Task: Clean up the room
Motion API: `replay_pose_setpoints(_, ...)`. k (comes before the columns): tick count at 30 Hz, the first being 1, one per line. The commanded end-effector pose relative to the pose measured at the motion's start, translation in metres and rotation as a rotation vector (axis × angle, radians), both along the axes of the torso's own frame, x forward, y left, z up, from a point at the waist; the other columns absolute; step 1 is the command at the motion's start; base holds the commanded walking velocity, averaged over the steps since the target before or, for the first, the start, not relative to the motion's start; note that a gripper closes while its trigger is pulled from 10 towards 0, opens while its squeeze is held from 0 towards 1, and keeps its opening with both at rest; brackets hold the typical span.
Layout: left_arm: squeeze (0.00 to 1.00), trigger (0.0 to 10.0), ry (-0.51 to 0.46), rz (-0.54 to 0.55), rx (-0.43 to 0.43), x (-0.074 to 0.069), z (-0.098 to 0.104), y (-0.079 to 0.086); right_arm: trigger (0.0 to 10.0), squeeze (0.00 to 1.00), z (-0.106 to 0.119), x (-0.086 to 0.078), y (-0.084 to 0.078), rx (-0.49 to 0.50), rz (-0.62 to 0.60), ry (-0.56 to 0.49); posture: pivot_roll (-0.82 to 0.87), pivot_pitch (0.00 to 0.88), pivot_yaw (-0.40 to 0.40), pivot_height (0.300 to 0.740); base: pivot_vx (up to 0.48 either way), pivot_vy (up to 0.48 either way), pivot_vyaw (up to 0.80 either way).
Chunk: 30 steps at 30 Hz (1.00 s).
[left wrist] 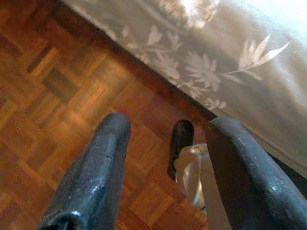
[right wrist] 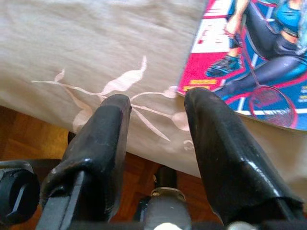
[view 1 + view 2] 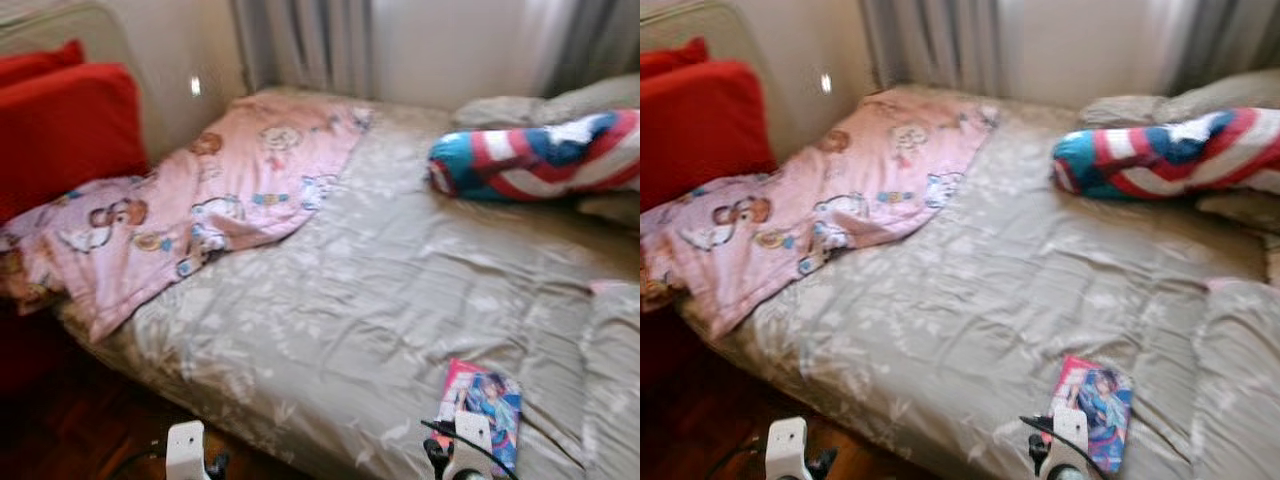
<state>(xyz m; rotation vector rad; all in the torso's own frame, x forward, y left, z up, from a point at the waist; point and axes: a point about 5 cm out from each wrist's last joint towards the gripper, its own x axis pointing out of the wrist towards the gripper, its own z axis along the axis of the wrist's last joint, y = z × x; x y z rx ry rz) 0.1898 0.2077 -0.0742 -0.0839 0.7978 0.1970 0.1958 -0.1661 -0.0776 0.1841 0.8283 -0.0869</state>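
Magazine (image 3: pixel 481 412) lies near the bed's (image 3: pixel 330 300) front edge in your head view, with a pink blanket (image 3: pixel 190 200) at its far left corner. Your left wrist view shows the left gripper (image 1: pixel 163 158) spread empty over the floor (image 1: pixel 57 96). Your right wrist view shows the right gripper (image 2: pixel 156 112) released, just beside the magazine's corner.

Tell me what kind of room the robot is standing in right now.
Most likely a bedroom: a bed with a grey leaf-print cover, a pink cartoon blanket and a striped pillow on it, curtains behind. A magazine lies near the bed's edge.
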Motion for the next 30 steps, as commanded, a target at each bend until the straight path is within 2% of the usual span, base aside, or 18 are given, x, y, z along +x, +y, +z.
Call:
replay_pose_setpoints(1, 0.0, 10.0, 0.011, -0.009, 0.004, 0.0005, 0.0, 0.001, 10.0, 0.0, -0.0039, -0.0073, 0.0009, 0.008, -0.006, 0.024, 0.07, 0.12, 0.006, 0.74, 0.0, 0.0, 0.0)
replay_pose_setpoints(30, 0.0, 10.0, 0.017, -0.023, 0.005, -0.0008, -0.0004, 0.0025, 10.0, 0.0, -0.0082, -0.0154, 0.0006, 0.027, -0.024, 0.057, 0.08, 0.114, 0.003, 0.74, 0.0, 0.299, 0.0)
